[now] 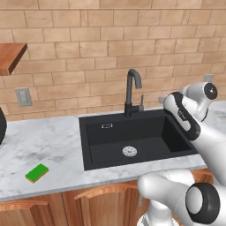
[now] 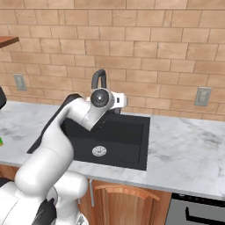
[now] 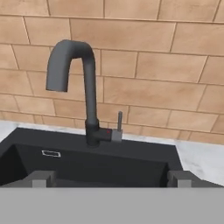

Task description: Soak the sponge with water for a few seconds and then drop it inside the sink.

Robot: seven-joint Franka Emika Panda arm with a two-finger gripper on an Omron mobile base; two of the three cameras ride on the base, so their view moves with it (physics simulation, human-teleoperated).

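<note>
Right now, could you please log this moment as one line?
tool: open, empty, facing tap | sponge: on counter left of sink | water: not running

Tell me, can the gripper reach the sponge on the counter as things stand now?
Probably yes. The sponge lies alone on the counter left of the sink, nothing on it or near it. The open gripper faces the tap, so the arm must swing far left.

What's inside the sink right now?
In the sink: a silver drain and a small overflow slot. The arm hides its right corner. No water runs.
</note>
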